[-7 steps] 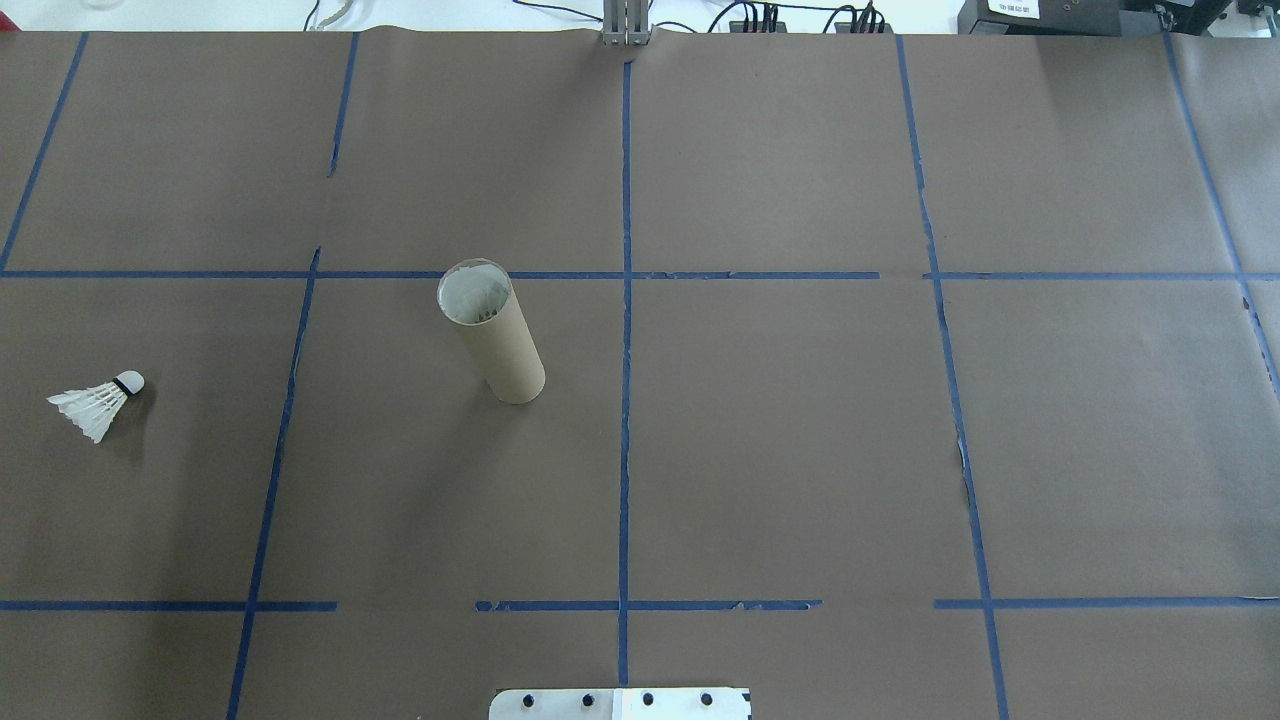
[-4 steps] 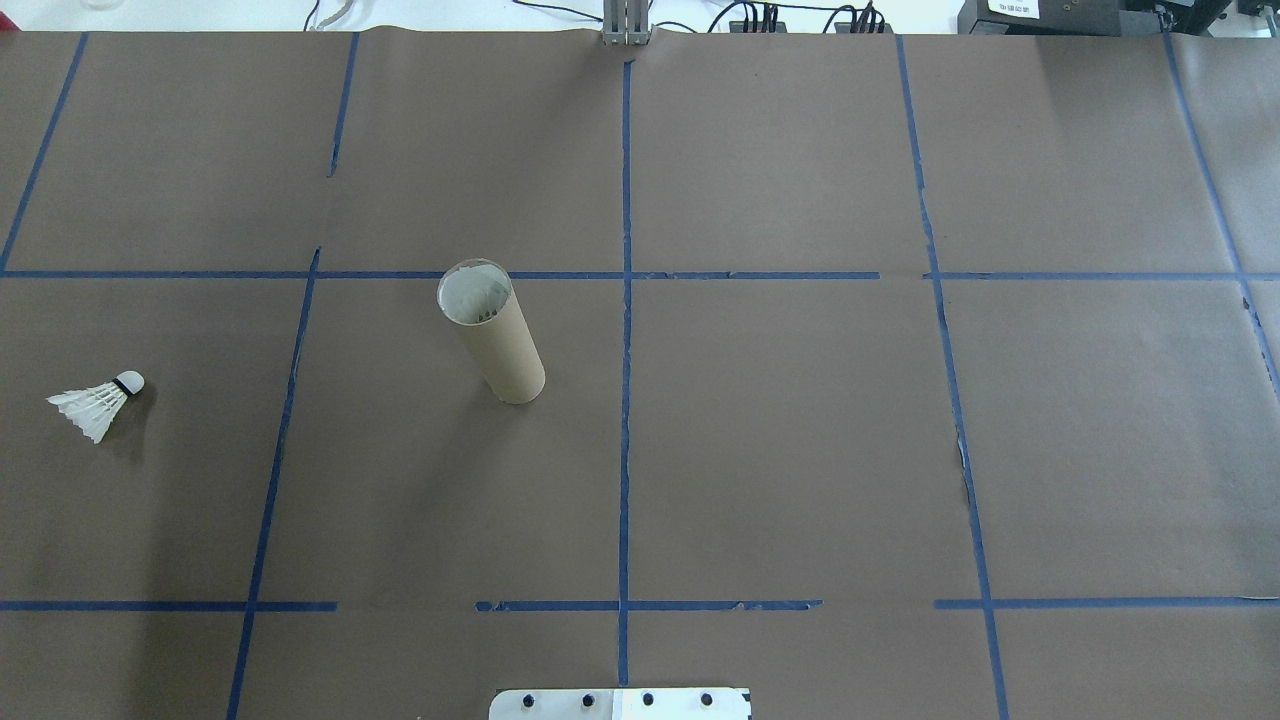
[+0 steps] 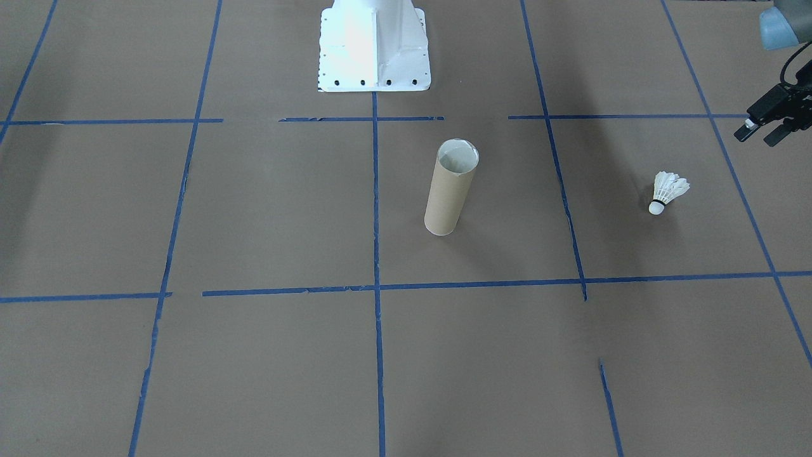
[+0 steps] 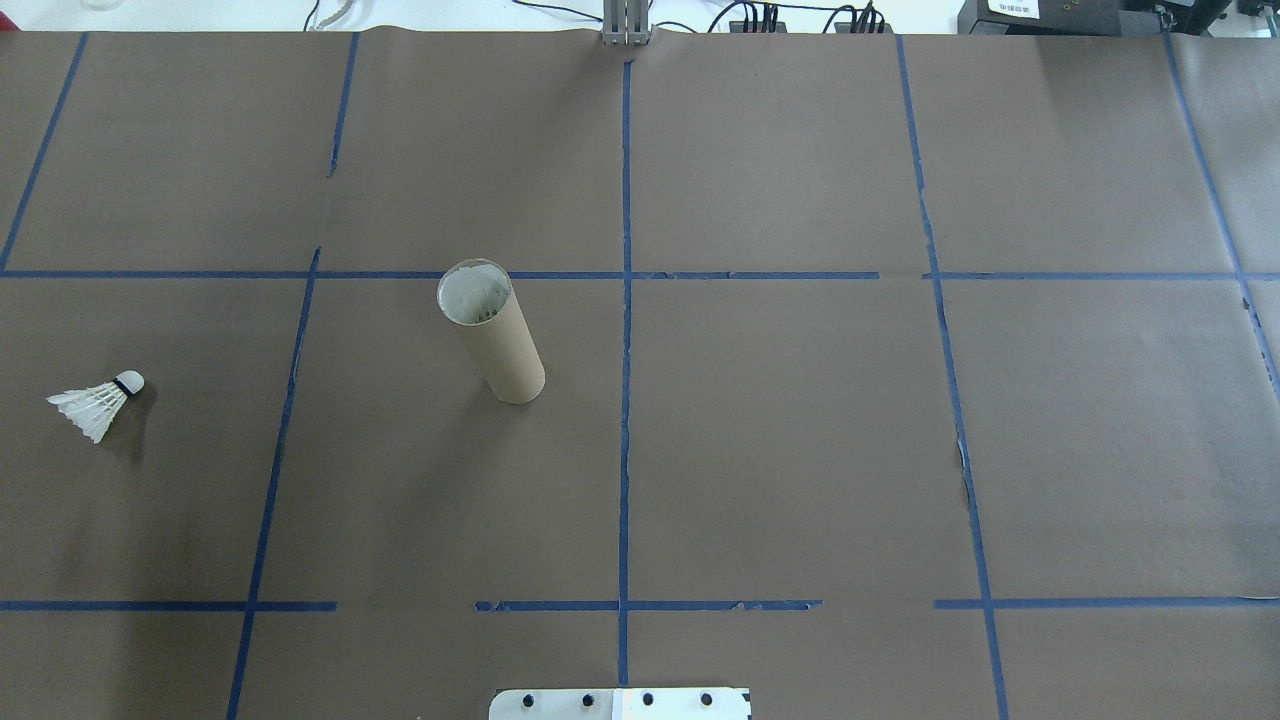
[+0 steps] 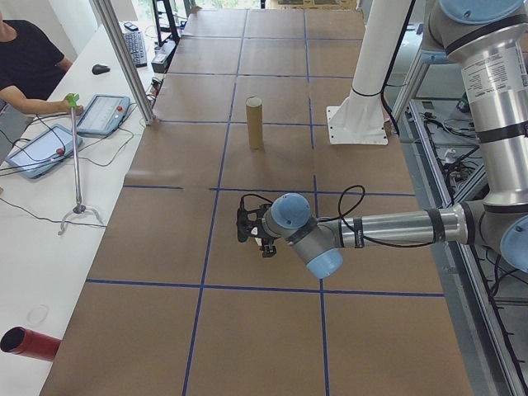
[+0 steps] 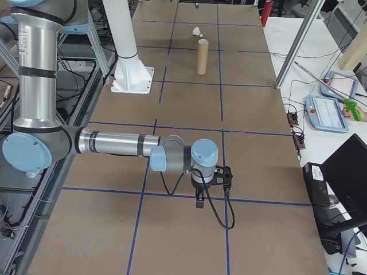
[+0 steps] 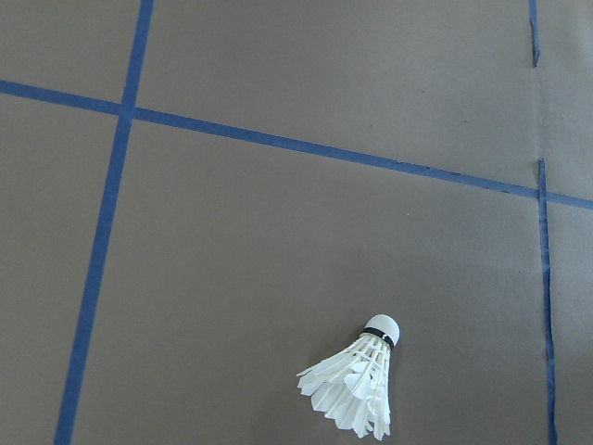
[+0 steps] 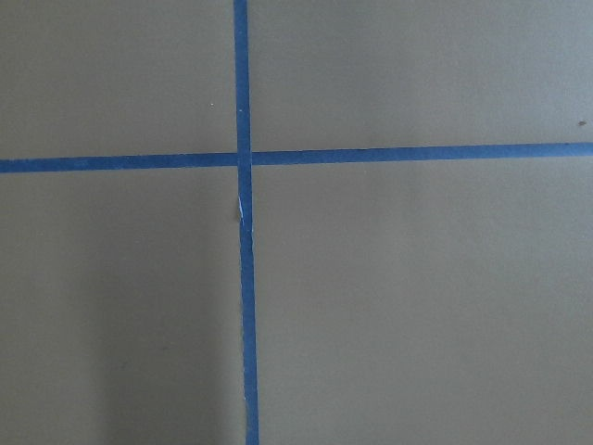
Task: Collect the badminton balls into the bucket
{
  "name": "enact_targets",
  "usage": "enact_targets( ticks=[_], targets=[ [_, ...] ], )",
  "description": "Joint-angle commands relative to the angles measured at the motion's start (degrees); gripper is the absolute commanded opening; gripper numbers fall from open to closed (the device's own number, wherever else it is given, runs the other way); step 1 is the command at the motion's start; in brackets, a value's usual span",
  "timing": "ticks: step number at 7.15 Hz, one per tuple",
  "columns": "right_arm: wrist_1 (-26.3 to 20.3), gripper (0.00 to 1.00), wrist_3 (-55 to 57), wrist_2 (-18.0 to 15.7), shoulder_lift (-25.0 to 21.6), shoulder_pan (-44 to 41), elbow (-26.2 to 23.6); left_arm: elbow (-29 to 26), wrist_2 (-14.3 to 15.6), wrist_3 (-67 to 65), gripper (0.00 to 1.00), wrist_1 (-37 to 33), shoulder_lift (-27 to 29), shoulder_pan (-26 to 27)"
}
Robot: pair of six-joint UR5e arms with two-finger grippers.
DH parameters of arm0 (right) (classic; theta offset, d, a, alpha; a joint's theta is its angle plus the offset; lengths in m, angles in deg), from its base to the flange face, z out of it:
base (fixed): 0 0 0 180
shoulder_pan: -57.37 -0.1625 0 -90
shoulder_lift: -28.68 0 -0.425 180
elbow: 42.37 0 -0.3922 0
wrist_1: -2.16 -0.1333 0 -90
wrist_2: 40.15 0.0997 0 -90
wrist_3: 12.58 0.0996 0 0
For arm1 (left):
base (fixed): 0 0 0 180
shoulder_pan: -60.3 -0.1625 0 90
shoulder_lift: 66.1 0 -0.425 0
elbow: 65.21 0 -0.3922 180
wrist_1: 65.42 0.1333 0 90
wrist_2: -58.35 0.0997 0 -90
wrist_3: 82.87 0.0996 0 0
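One white badminton ball [image 4: 98, 404] lies on its side at the table's far left, also seen in the front-facing view [image 3: 667, 190] and the left wrist view [image 7: 357, 387]. The bucket [image 4: 492, 340], a tan cardboard tube, stands upright left of centre [image 3: 450, 188], and pale feather shapes show inside its mouth. My left gripper [image 3: 755, 138] hovers open above the table, beyond the ball on the side away from the bucket, holding nothing. My right gripper [image 6: 200, 199] hangs over the table's right end, and I cannot tell whether it is open or shut.
Brown paper with blue tape lines covers the table [image 4: 800, 450]. The white base plate [image 3: 373, 57] sits at the robot's edge. A person sits at a side table [image 5: 49, 148] with tablets, and a thin stand [image 5: 78, 165] rises there.
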Motion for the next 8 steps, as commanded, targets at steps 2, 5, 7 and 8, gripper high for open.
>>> enact_targets(
  ticks=[2,5,7,8],
  targets=[
    [0.0,1.0,0.0,0.02,0.0,0.0,0.0,-8.41,3.66,-17.18,1.0,-20.13,-0.91,-2.7],
    [0.0,1.0,0.0,0.02,0.0,0.0,0.0,-8.32,14.78,-34.67,1.0,-27.61,-0.39,-13.03],
    [0.0,1.0,0.0,0.02,0.0,0.0,0.0,-8.41,23.15,-41.47,1.0,-28.42,0.75,-21.48],
    [0.0,1.0,0.0,0.02,0.0,0.0,0.0,-8.41,25.18,-42.28,1.0,-28.42,1.28,-22.56]
  ],
)
